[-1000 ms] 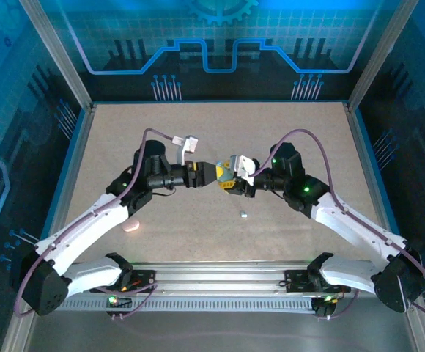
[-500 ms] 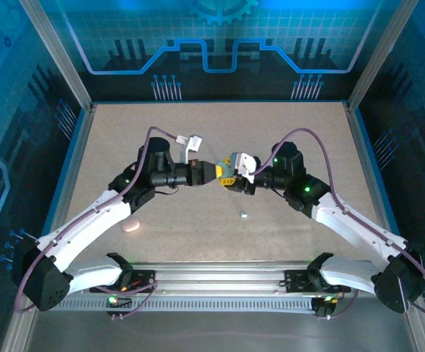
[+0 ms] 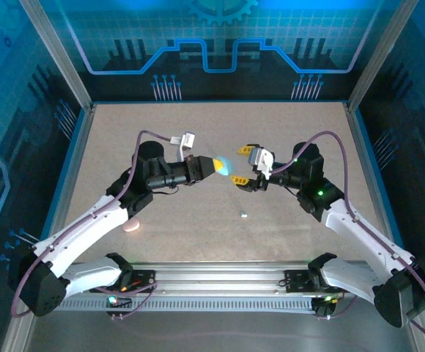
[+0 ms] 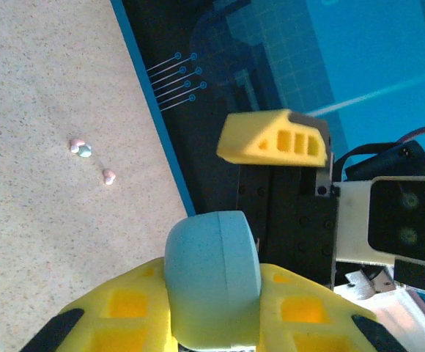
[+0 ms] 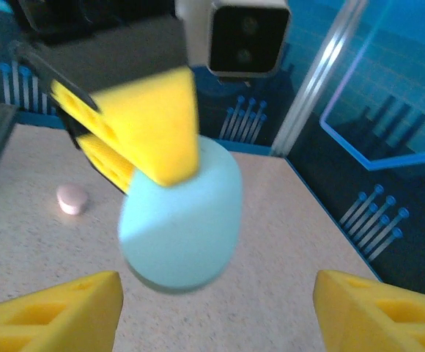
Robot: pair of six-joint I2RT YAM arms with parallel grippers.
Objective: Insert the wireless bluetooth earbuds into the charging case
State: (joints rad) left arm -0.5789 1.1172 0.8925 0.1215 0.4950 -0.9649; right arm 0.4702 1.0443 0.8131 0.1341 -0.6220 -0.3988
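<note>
One pale blue, glossy, oval pebble-shaped charging case (image 4: 211,268) hangs above the speckled beige table (image 3: 198,125), clamped between the two yellow fingers of the left end effector (image 3: 220,166). The right end effector (image 3: 243,164) faces it from the other side with its two yellow fingers spread wide apart, one on each side of the case's free end and touching nothing. A second case, a pink rounded oval (image 5: 72,199), lies on the table close under the left arm. One tiny whitish-blue wireless earbud (image 3: 243,215) lies alone on the table, nearer the two end effectors than the arm bases. In the left wrist view, three more tiny pieces (image 4: 85,151), two pinkish and one bluish-green, lie close together near the table's blue edge, too small to identify.
</note>
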